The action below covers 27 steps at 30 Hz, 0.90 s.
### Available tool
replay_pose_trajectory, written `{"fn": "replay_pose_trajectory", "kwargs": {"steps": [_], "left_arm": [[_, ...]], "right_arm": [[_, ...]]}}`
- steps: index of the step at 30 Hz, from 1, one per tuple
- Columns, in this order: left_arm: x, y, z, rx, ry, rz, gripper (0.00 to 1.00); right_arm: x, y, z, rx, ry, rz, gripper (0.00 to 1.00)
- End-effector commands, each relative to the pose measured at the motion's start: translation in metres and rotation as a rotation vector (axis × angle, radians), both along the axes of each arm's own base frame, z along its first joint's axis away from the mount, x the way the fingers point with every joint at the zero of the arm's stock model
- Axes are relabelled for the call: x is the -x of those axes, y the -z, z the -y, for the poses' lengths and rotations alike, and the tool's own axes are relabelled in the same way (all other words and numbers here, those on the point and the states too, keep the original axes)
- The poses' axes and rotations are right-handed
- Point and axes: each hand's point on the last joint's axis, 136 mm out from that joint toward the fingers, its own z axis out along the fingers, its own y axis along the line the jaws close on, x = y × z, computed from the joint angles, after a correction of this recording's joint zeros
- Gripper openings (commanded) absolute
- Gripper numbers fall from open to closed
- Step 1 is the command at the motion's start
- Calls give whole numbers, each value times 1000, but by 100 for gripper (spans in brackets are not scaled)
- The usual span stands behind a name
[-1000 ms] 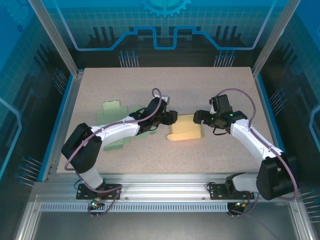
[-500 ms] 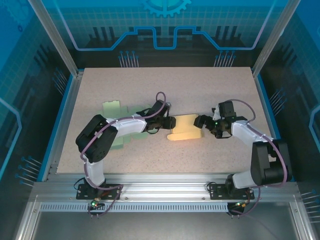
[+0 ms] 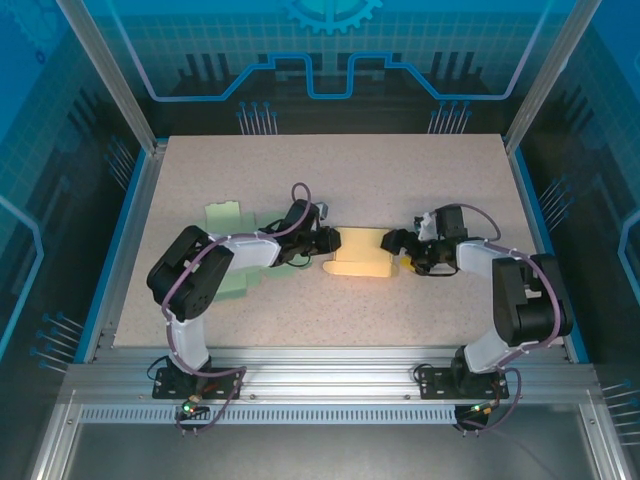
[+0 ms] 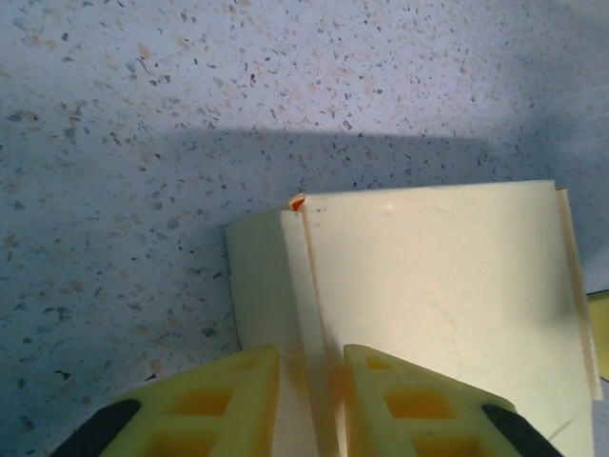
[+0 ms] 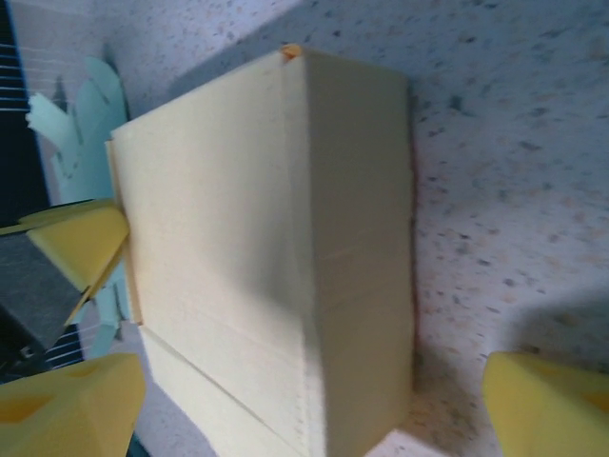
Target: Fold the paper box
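Green paper sheet (image 3: 225, 215), speckled table (image 3: 400, 175)

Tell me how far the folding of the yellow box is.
Done: the yellow box stands up with creased sides. In hand: the left gripper flanks a crease at one end; the right gripper, open, straddles the other. Left: probably closing its ends; the green sheet lies flat.

The paper box (image 3: 362, 254) is pale cream-yellow, with a tiny orange fleck (image 4: 297, 201) at one corner. The tabletop (image 3: 340, 180) is beige, speckled with dark and rusty dots. A flat paper sheet (image 3: 224, 216) is light green. The left hand (image 4: 309, 367) and right hand (image 5: 309, 409) have bright yellow fingers (image 4: 224, 405). The arms (image 3: 235, 252) are white and black, with purple cables (image 3: 300, 188).
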Motion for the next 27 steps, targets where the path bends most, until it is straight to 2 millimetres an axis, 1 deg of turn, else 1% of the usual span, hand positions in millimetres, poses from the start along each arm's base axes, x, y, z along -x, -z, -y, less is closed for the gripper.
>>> {"fn": "replay_pose_trajectory", "kwargs": {"steps": [1,6,10,13,21,25,27], "left_arm": [[23,45,-22,-45,-43,-161,24],[21,52,-22,1,-64,-189,20],[19,55,-24,29,-79,-204,16],[18,54,-24,35,-76,-202,16],[15,52,-23,47,-73,-200,16],[12,48,-20,66,-66,-191,16],[11,47,-20,75,-65,-189,16]], "right_arm": [[-4,-6,-9,-105,-15,18,91],[-3,-2,-12,-135,-20,13,88],[-3,-5,-15,-151,-34,23,85],[-4,-10,-16,-168,-43,41,78],[-5,-27,-23,-225,-73,84,64],[-4,-30,-25,-240,-87,93,55],[-4,-31,-27,-257,-92,96,52]]}}
